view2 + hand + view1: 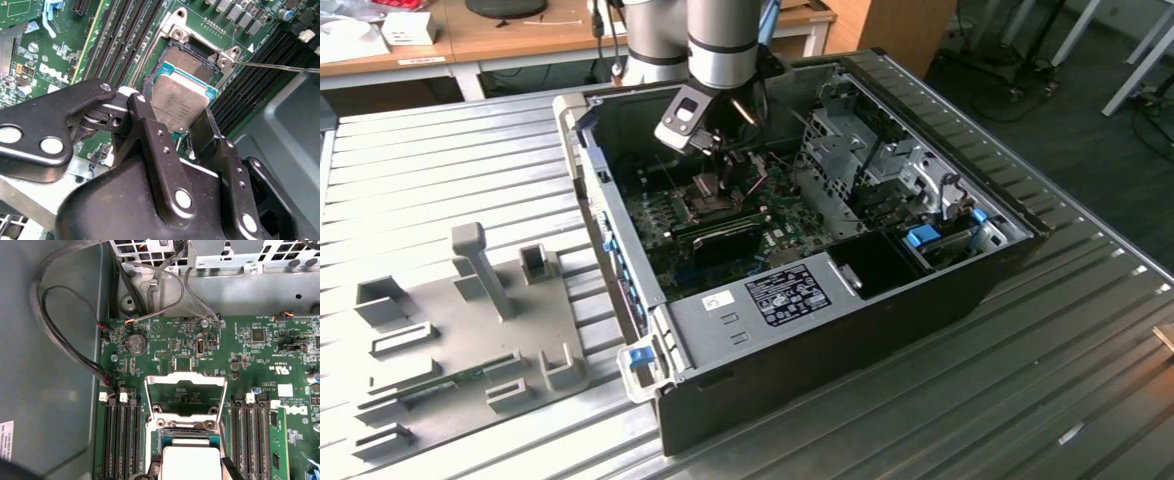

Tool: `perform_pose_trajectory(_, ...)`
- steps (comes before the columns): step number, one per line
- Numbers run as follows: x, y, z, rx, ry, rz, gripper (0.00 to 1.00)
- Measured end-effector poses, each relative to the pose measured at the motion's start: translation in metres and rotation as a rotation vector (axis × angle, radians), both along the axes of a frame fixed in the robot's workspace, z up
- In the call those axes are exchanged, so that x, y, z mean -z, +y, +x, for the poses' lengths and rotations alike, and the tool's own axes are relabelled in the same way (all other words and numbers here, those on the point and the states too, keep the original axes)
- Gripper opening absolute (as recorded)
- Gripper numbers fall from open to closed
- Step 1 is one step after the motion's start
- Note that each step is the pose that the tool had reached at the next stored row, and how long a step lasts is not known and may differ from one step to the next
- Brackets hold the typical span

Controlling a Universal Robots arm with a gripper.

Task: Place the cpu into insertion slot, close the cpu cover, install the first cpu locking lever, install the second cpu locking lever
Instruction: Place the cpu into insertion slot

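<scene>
My gripper (170,112) is shut on the cpu (180,102), a square chip with a silvery-tan top, its black fingers (145,125) clamping two opposite edges. The cpu hangs slightly tilted just over the insertion slot (192,60), covering the slot's near part while the dark far part still shows. In the first wrist view the cpu (192,462) lies over the slot (187,436), and the cpu cover (185,385) stands swung open behind it. A thin locking lever (275,66) sticks out beside the slot. In the exterior view the gripper (724,165) reaches into the open computer case.
Long black memory slots (127,37) flank the slot on both sides. Black cables (60,340) loop along the case wall. A metal drive cage (881,160) fills the case on the exterior view's right. A grey fixture plate (467,320) lies on the ribbed table (987,400).
</scene>
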State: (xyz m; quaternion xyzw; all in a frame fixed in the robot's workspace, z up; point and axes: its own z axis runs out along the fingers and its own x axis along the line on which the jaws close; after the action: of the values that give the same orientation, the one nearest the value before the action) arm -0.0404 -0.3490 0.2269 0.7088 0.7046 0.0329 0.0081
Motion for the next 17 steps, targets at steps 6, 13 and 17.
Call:
perform_pose_trajectory(6, 0.0062, 0.0000, -0.0001, 0.000, 0.0000, 0.0010, 0.54)
perform_pose_trajectory(13, 0.0107, -0.0001, -0.0014, 0.000, 0.0001, 0.0014, 0.54)
perform_pose_trajectory(17, 0.0123, 0.0000, -0.0026, 0.000, 0.0000, 0.0016, 0.54)
